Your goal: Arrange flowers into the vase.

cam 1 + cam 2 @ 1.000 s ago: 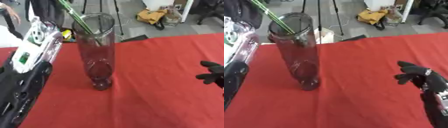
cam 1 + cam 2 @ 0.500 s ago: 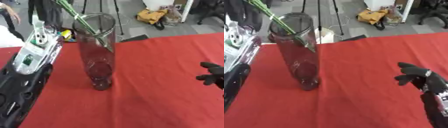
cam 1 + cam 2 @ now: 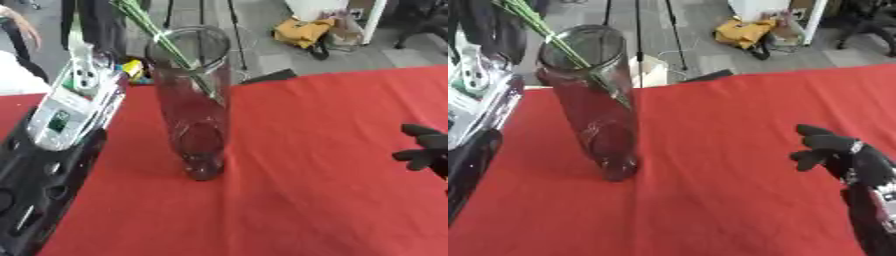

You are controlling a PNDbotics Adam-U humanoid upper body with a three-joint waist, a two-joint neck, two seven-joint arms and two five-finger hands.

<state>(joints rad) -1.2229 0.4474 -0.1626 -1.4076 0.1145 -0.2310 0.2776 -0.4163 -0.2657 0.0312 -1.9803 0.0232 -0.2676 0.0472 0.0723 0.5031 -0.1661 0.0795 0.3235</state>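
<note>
A tall clear glass vase stands upright on the red tablecloth, left of centre. Thin green flower stems slant in from the upper left, pass through the vase's mouth and end against its inner wall about a third of the way down. No blooms are in view. My left arm rises along the left edge beside the vase. Its top end sits near the stems, with the hand itself in view. My right hand hovers open over the cloth at the right, far from the vase, and holds nothing.
The table's far edge runs just behind the vase. Beyond it lies grey floor with tripod legs, a yellow bag and a small box. Bare red cloth stretches between the vase and my right hand.
The green stems have slid deeper into the vase. My left arm has shifted a little down and towards the vase. The right hand has stayed where it was.
</note>
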